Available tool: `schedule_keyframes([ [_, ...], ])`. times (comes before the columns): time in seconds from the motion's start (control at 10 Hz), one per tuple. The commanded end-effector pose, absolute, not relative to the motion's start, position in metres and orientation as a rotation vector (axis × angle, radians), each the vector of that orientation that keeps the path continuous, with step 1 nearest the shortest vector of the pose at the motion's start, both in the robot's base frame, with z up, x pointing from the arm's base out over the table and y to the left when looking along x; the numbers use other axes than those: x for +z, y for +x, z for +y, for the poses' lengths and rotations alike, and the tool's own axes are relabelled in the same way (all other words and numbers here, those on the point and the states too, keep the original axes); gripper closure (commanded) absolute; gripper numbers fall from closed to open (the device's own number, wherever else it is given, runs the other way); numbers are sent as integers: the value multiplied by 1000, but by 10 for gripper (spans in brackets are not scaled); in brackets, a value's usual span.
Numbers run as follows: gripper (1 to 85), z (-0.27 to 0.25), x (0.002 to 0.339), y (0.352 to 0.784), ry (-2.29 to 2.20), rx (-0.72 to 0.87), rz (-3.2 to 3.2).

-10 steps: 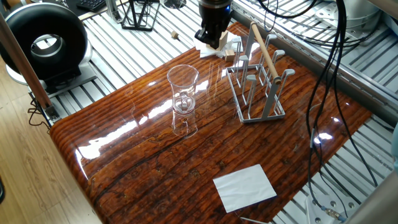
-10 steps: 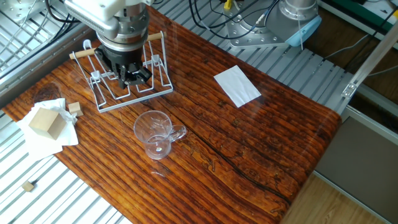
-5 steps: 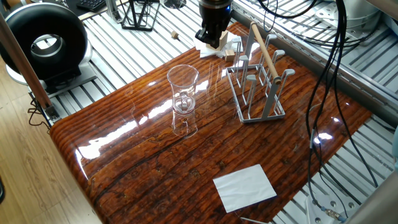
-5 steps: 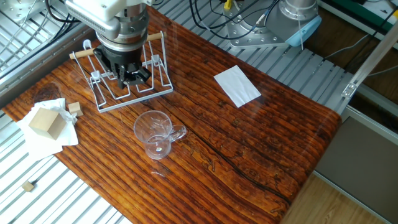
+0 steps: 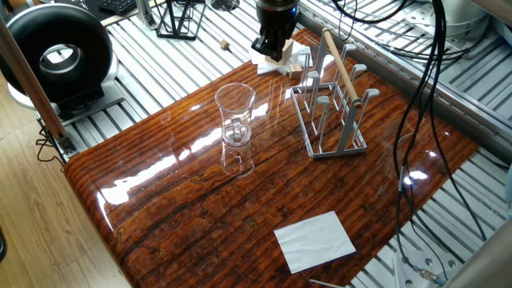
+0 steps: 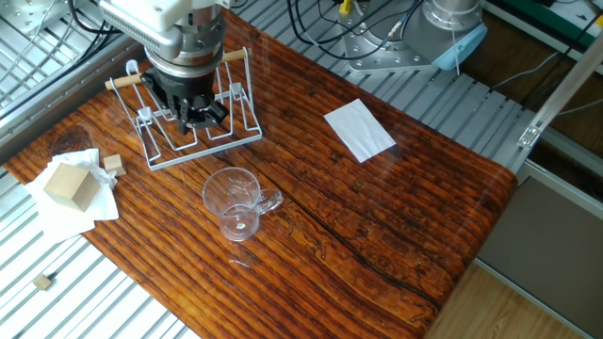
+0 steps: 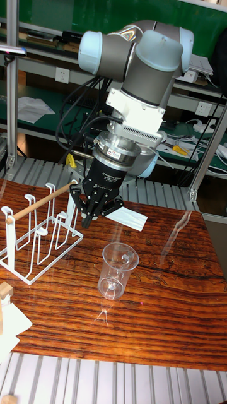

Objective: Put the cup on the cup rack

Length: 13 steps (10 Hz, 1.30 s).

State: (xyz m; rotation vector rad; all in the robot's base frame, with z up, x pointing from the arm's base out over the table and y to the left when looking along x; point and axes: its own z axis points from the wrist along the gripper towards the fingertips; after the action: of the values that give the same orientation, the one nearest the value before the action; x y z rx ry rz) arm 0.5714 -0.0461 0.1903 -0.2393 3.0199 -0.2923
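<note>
**Glass upright on a glossy wooden table, gripper empty above**

The table (image 5: 200,216) is dark, striped red-brown wood, polished enough to mirror the lights, and it rests on a bed of ribbed aluminium rails. The cup (image 5: 235,114) stands upright near the middle, apart from the cup rack (image 5: 334,100), which sits near one edge with its wooden rod on top. The gripper (image 7: 94,213) hangs above the surface between rack and cup, its jaws closed and holding nothing. A white sheet of paper (image 6: 359,130) lies flat on the wood; a wooden block (image 6: 70,185) rests on crumpled paper by a corner. Cables and shelving crowd the background.
</note>
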Motion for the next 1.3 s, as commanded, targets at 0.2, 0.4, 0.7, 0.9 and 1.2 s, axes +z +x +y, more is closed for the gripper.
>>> schedule_keyframes([
  [0.2,843,-44,191,572,-233,-274,3018],
  [0.4,843,-42,191,572,-233,-267,3019],
  [0.7,843,-43,191,571,-238,-271,3020],
  [0.9,843,-44,192,571,-243,-274,3020],
  [1.2,843,-45,192,570,-245,-277,3021],
])
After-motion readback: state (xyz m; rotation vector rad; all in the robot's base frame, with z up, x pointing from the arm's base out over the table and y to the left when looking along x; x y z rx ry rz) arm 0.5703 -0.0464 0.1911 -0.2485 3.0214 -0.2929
